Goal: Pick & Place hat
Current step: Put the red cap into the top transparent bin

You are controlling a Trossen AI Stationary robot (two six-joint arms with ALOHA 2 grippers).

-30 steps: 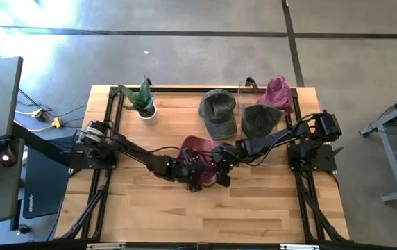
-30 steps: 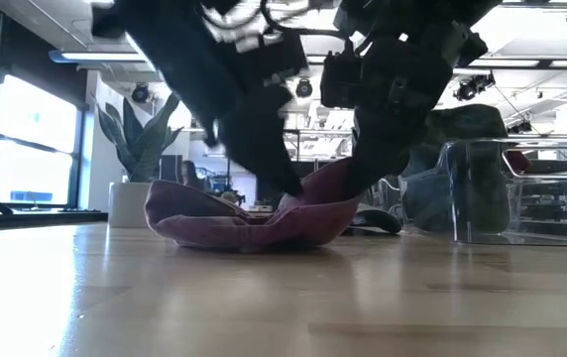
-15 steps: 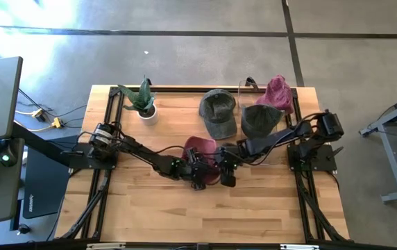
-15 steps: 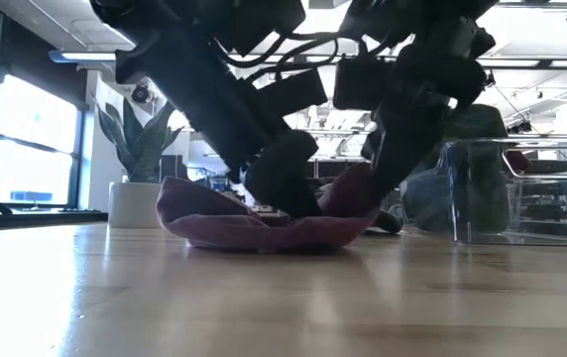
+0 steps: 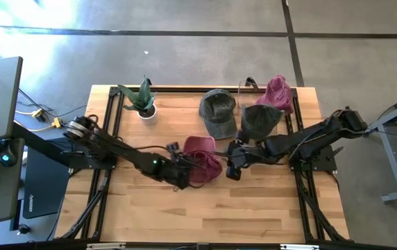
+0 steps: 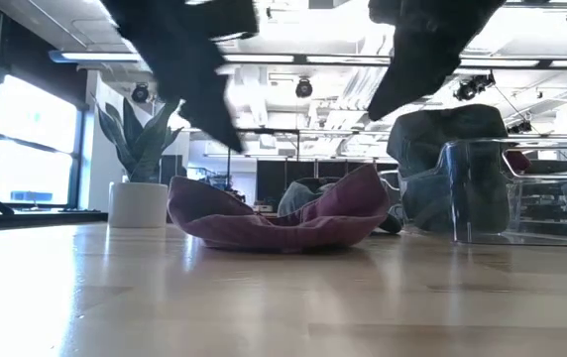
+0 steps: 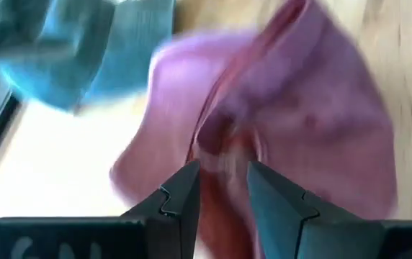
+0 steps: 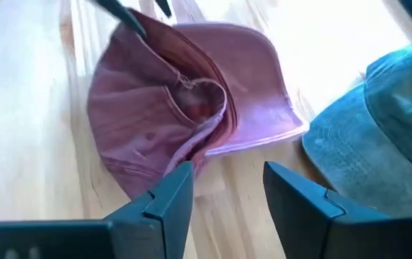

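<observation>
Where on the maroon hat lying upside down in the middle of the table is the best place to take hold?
Probably the raised rim of the maroon hat, from above: it lies open side up, limp, its edge standing clear of the table.

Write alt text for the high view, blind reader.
A crumpled maroon fabric cap lies mid-table on the light wooden table, flanked by the left gripper and right gripper, neither holding it. Behind sit two dark green caps, another maroon cap and a potted plant.
</observation>
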